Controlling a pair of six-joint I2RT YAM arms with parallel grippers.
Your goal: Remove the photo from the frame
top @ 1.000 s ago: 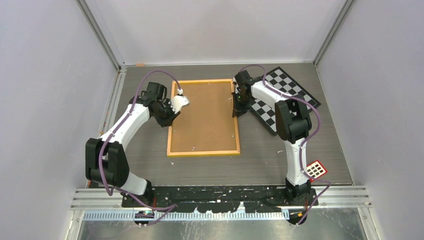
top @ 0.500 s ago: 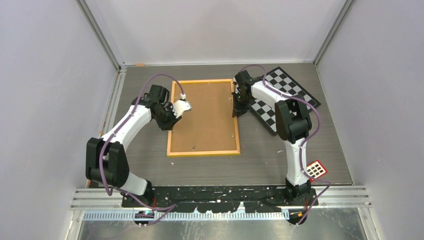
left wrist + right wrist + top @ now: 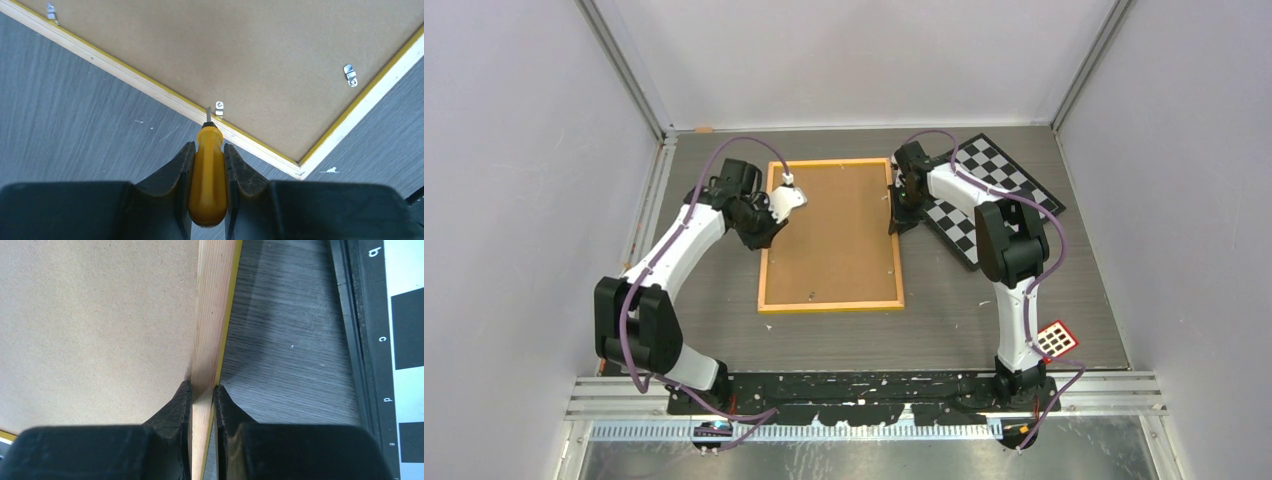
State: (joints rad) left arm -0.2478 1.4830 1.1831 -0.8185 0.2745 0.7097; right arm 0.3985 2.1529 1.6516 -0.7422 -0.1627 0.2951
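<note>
Since the frame lies face down on the surface, its long axis running away from the arm bases, the photo is hidden under the brown backing board. The left tool is closed on a yellow-handled screwdriver whose blade points across the frame's left rail. A small metal clip sits just beyond the tip, slightly to its right. The right tool pinches the opposite rail, so the left arm is the nearer one for prying.
</note>
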